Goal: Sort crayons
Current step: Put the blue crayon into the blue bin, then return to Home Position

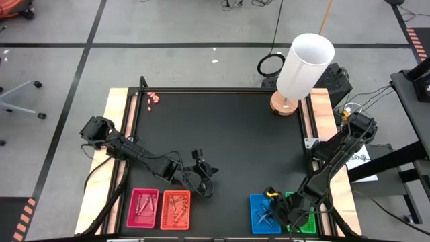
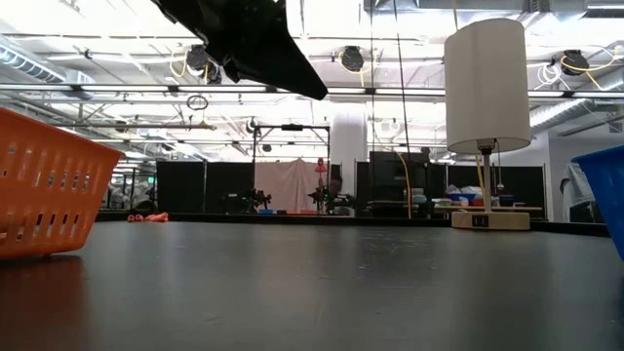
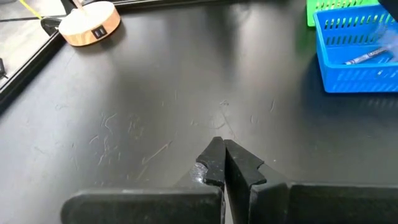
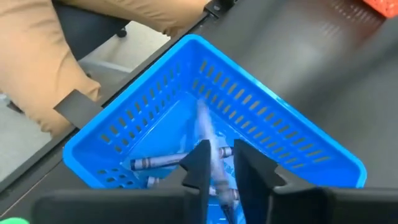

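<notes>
**Table and room state during crayon sorting**

We start at the near edge of the table (image 1: 222, 134), a black mat with scuff marks, framed by light wooden boards on both sides. Four trays stand in a row along this edge: the pink tray (image 1: 143, 207) and the orange tray (image 1: 175, 209) side by side on the left, the blue tray (image 1: 264, 213) and the green tray (image 1: 308, 220) side by side on the right.

We see the crayons (image 1: 176, 208) lying inside the pink, orange and blue trays; those in the blue one show grey-blue in the right wrist view.

The right gripper (image 4: 219, 163) hangs over the blue tray, fingers parted by a narrow gap; a blurred crayon (image 4: 208, 134) shows in that gap, and we cannot tell whether it is gripped.

The left gripper (image 3: 224, 163) hovers above bare mat just beside the orange tray, fingers pressed together and holding nothing.

At the far left corner lies a small cluster of pink-red bits (image 1: 154, 98). At the far right corner stands a lamp (image 1: 304, 67) with a white shade and a wooden base.

Beyond the table we see grey floor with dark lines, a coiled cable (image 1: 271, 65), and a hall with ceiling trusses and black screens.
</notes>
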You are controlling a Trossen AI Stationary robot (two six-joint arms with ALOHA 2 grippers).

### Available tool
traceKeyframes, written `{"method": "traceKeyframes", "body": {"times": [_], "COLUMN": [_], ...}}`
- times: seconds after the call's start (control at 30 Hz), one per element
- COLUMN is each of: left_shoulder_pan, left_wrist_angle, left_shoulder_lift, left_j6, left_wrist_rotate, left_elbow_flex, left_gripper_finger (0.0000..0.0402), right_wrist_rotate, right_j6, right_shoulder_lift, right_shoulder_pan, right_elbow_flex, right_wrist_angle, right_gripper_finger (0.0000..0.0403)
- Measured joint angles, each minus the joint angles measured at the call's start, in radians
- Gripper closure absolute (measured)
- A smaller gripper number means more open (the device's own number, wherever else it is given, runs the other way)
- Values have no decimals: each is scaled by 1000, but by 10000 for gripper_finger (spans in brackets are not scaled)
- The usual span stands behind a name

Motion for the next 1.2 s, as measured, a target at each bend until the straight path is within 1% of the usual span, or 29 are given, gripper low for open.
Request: {"method": "traceKeyframes", "body": {"times": [0.13, 0.27, 0.33, 0.43, 0.53, 0.6, 0.7, 0.77, 0.83, 0.97, 1.0, 1.13, 1.2], "left_shoulder_pan": [0, 0, 1, 11, 29, 42, 60, 68, 70, 41, 32, -5, -17], "left_wrist_angle": [18, 54, 55, 55, 60, 63, 91, 115, 93, 69, 72, 92, 153], "left_shoulder_lift": [0, 0, 0, 0, 0, 0, 0, -1, -16, -76, -95, -172, -208], "left_j6": [-1, -2, 0, 1, 2, 2, 2, 16, 64, 139, 159, 201, 231], "left_wrist_rotate": [0, 0, -1, -1, -4, -6, -4, 25, 60, 63, 63, 63, 70], "left_elbow_flex": [0, 0, 0, 0, 0, 0, 0, 0, 0, -17, -28, -78, -127], "left_gripper_finger": [395, 395, 395, 395, 395, 395, 395, 395, 395, 395, 395, 395, 395], "right_wrist_rotate": [16, 23, 29, 84, 154, 209, 301, 332, 333, 334, 334, 323, 276], "right_j6": [19, -2, 2, 51, 100, 99, 23, -32, -63, -138, -166, -240, -263], "right_shoulder_lift": [0, -16, -36, -78, -125, -158, -205, -228, -253, -305, -320, -394, -437], "right_shoulder_pan": [0, 0, -1, -1, -1, -1, -3, -10, -20, -28, -28, -50, -71], "right_elbow_flex": [0, 11, 45, 109, 173, 197, 198, 198, 197, 165, 140, 19, -46], "right_wrist_angle": [0, -29, -62, -133, -221, -253, -275, -280, -284, -242, -222, -89, -31], "right_gripper_finger": [307, 276, 270, 271, 278, 283, 293, 305, 325, 387, 394, 395, 400]}}
